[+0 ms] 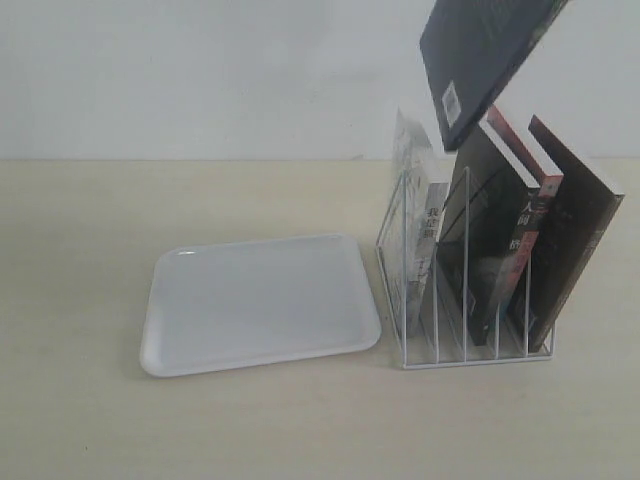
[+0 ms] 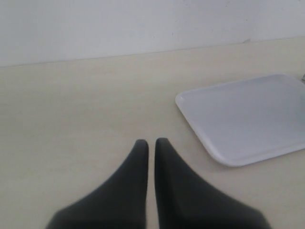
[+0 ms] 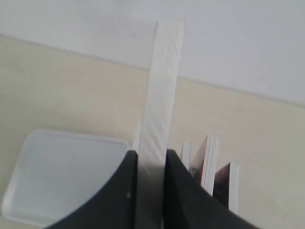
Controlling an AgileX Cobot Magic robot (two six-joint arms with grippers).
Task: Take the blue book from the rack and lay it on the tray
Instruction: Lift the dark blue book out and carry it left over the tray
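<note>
Right wrist view shows the right fingers (image 3: 119, 195) clamped on the blue book (image 1: 478, 60), which hangs tilted above the rack (image 1: 465, 300) (lifted out, it seems). The left fingers (image 2: 138, 191) are together and empty. Next, I'd guess: swing it over and lay it flat on the tray (image 1: 260, 300).

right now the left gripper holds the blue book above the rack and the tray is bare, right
No, the right gripper holds the blue book above the rack; the right wrist view shows it clamped on the book's edge. The left gripper is shut on nothing. The tray is bare.
</note>
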